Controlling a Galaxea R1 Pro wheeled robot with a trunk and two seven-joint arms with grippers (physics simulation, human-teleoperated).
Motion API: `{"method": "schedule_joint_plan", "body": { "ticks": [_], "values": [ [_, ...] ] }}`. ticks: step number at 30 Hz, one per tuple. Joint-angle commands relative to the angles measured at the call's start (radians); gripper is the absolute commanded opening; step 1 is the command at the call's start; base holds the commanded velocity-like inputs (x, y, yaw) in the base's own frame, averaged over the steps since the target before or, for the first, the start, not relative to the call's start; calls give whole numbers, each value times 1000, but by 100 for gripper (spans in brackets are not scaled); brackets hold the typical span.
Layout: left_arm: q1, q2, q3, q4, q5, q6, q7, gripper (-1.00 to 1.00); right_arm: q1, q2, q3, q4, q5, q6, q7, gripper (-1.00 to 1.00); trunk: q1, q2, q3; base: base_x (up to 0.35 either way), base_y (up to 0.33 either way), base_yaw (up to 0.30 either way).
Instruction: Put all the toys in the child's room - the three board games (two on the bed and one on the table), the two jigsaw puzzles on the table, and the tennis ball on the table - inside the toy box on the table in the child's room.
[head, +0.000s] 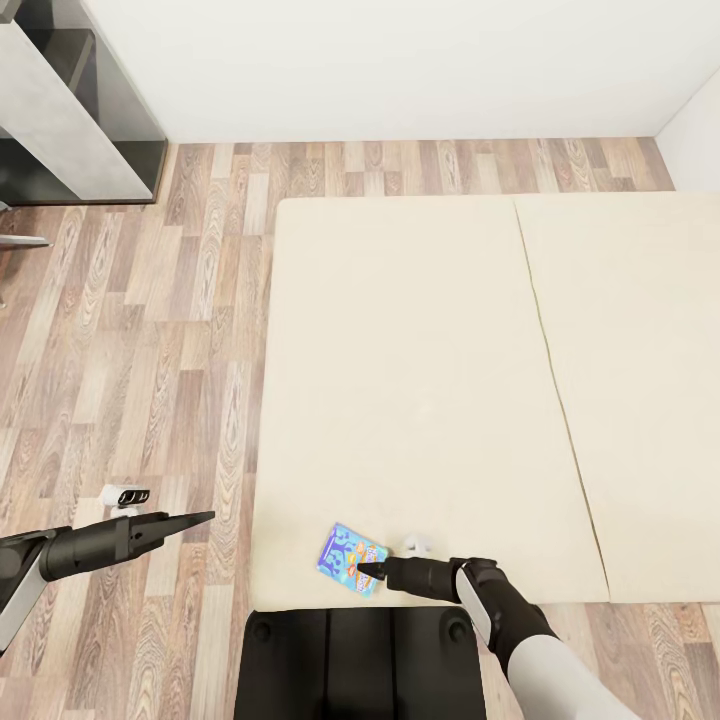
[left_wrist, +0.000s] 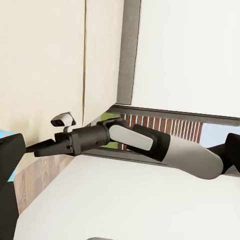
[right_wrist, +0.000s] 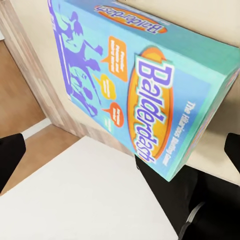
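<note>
Right gripper (head: 366, 573) at the blue board game (head: 351, 559) near the bed (head: 420, 380) edge, jaws spread around it. Left gripper (head: 205, 517) over the floor (head: 150, 340), jaws' state unclear.

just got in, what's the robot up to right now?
It faces the bed. The right gripper is at the near edge of a blue board game lying flat near the mattress's front edge; its fingers sit apart in the right wrist view, nothing lifted yet. The left gripper hangs over the floor, holding nothing.
</note>
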Motion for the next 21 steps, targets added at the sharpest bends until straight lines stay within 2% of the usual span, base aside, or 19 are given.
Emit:
{"method": "schedule_joint_plan", "body": {
  "ticks": [1,15,21],
  "values": [
    [0,0,0,0,0,11,-3,100,0,1,-7,-1,-3,9,2,100,1,-2,-1,0,0,0],
    [0,0,0,0,-2,11,-3,100,1,2,-6,0,-4,4,3,100,1,-2,-1,0,0,0],
    [0,0,0,0,-1,11,-3,100,1,3,-4,0,-1,-44,3,100,1,-2,-1,0,0,0]
  ]
}}
